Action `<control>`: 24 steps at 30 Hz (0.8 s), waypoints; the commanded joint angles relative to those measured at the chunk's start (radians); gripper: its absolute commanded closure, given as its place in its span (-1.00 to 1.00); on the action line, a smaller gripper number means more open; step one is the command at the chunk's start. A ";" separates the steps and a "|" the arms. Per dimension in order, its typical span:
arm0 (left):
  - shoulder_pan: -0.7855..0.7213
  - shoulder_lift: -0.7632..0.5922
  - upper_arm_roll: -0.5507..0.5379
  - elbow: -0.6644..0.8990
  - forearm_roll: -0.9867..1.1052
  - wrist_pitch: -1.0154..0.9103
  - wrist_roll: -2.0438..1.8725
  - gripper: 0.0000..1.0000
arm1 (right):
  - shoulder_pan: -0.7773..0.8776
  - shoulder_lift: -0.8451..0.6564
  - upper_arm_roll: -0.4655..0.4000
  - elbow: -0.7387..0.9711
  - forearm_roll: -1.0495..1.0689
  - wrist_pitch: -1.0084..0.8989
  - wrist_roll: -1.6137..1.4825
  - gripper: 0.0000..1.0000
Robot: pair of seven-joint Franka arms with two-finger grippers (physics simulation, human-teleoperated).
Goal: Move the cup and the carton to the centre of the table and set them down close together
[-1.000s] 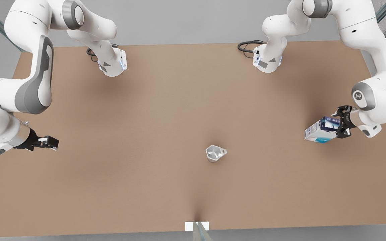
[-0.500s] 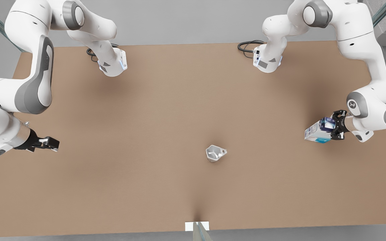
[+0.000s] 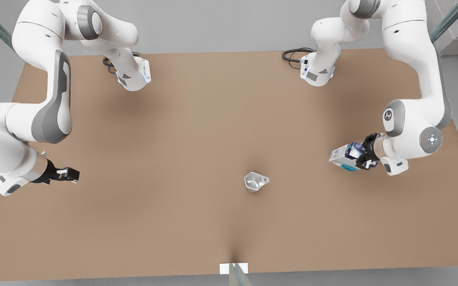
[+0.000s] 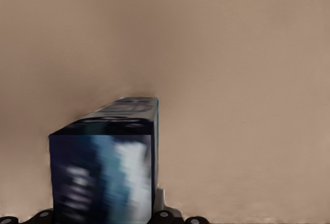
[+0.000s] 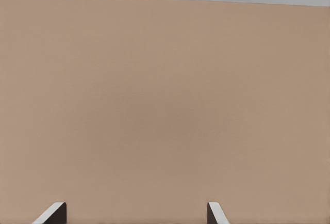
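Now left gripper [image 3: 362, 157] clamps carton [image 3: 345, 157] above table [image 3: 181, 131], right of cup [image 3: 255, 182] in front view; right gripper [image 3: 71, 174] waits, fingers apart.

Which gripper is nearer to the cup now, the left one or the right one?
The left. The left gripper, holding the carton, is off the cup's side toward the front view's right. The right gripper, open, hangs much farther away toward the front view's left.

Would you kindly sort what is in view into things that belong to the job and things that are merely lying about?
Belongs to the job:
- carton, held by the left gripper
- cup, alone near the table's middle
- right gripper, open, waiting

Lying about:
- black cables at the far edge
- white tab at the near edge
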 commanded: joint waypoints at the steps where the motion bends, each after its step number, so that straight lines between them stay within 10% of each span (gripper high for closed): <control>1: 0.002 0.008 -0.042 0.014 -0.005 0.000 -0.033 -0.33 | 0.001 0.001 0.000 0.000 0.000 0.002 0.002 -1.00; 3: -0.015 0.013 -0.195 0.034 -0.004 0.012 -0.188 -0.33 | 0.003 0.005 0.000 0.000 0.000 0.003 0.002 -1.00; 13: -0.366 0.159 -0.206 0.183 -0.053 0.163 -0.608 -0.36 | 0.001 0.001 0.000 0.000 -0.003 0.000 -0.006 -1.00; 15: -0.368 0.165 -0.206 0.183 -0.043 0.166 -0.607 -1.00 | 0.001 0.001 0.000 0.000 -0.003 0.000 -0.004 -1.00; 24: -0.379 0.180 -0.205 0.183 -0.039 0.166 -0.605 -1.00 | 0.004 0.005 0.000 -0.001 -0.003 0.003 0.001 -1.00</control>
